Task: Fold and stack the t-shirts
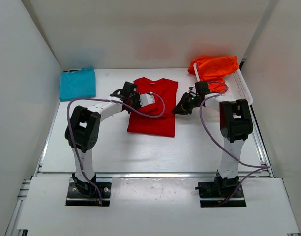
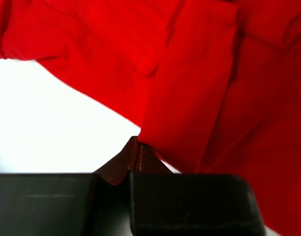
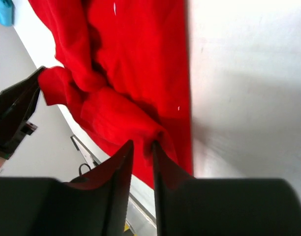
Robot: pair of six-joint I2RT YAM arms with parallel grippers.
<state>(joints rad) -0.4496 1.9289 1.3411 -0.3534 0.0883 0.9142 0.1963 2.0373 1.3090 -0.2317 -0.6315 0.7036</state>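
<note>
Two arms rise from the near edge of the white table (image 1: 116,147) and lean in over its middle, where the red t-shirt (image 1: 155,115) lies mostly flat with its collar toward the far wall. The left gripper (image 1: 143,102) is down on the shirt's upper left part, by the sleeve. In the left wrist view its fingers (image 2: 121,167) are pressed together, and a raised fold of red cloth meets their tips, apparently pinched there. The right gripper (image 1: 180,109) sits at the shirt's right edge. In the right wrist view its fingers (image 3: 118,162) stand a little apart with a narrow gap between them. A bunched roll of red cloth lies right at their tips, touching one of them but not clamped. Farther back on the left, the teal-blue t-shirt (image 1: 77,83) lies folded in the far corner, well apart from the red one. On the far right, the orange t-shirt (image 1: 214,65) is heaped in a white mesh basket (image 1: 241,88) and spills over its far end.
</note>
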